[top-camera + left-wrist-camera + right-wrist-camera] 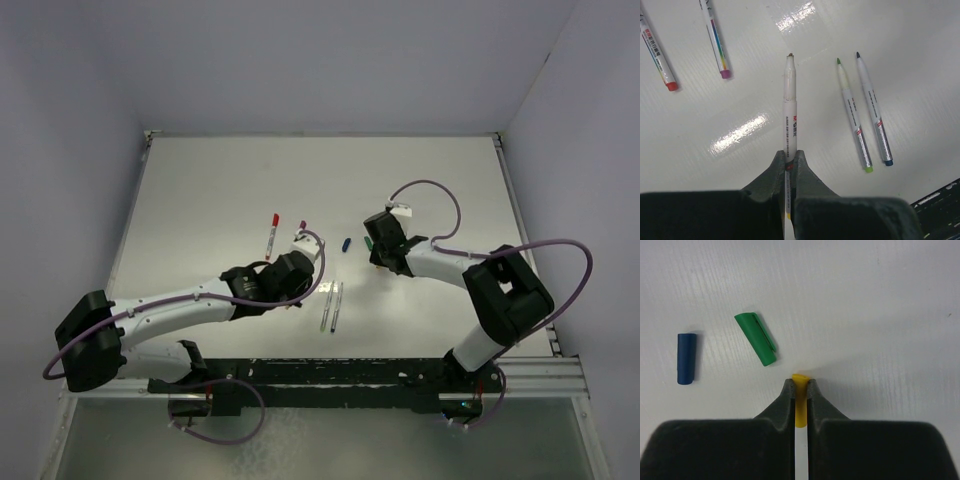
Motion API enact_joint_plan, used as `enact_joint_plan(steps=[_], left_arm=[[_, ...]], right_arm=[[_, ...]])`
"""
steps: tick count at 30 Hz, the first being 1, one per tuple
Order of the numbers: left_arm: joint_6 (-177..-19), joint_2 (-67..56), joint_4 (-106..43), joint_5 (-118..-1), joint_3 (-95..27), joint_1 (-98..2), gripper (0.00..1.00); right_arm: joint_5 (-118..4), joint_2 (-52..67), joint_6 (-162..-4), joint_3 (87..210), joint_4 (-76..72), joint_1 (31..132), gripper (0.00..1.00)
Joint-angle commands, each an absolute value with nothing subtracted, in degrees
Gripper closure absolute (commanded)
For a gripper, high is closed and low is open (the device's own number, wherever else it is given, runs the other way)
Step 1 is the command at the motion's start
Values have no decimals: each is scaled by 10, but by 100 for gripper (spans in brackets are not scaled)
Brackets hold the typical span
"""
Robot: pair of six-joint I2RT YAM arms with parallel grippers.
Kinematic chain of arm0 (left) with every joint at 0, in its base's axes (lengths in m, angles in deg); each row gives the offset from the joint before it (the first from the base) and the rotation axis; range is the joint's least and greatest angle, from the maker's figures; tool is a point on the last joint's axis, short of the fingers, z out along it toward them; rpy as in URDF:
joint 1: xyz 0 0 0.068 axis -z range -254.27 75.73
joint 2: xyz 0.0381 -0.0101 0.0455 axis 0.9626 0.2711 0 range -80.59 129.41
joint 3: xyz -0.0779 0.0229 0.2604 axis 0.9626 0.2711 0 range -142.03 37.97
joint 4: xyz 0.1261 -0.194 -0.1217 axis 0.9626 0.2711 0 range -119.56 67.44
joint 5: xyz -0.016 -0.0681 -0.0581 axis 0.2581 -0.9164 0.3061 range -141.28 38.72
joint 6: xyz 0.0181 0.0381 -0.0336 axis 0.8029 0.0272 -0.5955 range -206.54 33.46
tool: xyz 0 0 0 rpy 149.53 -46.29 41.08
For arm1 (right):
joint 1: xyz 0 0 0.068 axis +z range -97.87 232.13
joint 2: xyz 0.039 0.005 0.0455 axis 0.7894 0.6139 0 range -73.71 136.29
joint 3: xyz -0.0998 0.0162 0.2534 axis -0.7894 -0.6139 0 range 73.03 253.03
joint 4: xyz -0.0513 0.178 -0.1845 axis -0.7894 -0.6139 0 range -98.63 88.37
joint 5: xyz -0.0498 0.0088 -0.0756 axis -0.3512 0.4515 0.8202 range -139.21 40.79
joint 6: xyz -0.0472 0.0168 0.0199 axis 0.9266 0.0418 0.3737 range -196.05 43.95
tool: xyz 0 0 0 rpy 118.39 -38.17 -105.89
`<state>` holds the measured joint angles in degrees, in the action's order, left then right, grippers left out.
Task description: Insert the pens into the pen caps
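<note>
While the left gripper (790,161) clamps one pen (790,100), two bare pens (853,115) at its two o'clock, two capped pens (716,46) at eleven o'clock, right gripper (800,386) pinching one yellow cap (800,407), one green cap (756,338) and one blue cap (686,358) loose at ten o'clock.

Held pen (789,110): between the left gripper's (789,162) jaws, tip forward.
Loose pens (854,117) (873,112): side by side on the table (920,60), right of the held pen.
Far pens (657,60) (716,45): left of it, farther back.
Held cap (800,407): between the right gripper's (800,385) jaws.
Loose caps (756,338) (686,358): on the table, left of it.
</note>
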<state>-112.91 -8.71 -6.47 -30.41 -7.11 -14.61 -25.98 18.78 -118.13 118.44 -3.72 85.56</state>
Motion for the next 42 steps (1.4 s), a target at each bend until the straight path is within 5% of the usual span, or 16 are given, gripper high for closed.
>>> enact_joint_plan(steps=[1,14,26,42], left_arm=[[-1125,-103,-94,-294,-64,-144,100],[-1107,-131,-166,-298,-44,-144,100],[-1065,-190,-414,-408,16,-145,100],[-1090,-195,-725,-496,99,-145,100]], right_arm=[[-297,199,-1183,1158,-74,859,100],[-297,-7,-1086,1148,75,859,100],[-418,-229,-985,1033,332,860,100],[-523,-232,-1058,952,663,859,100]])
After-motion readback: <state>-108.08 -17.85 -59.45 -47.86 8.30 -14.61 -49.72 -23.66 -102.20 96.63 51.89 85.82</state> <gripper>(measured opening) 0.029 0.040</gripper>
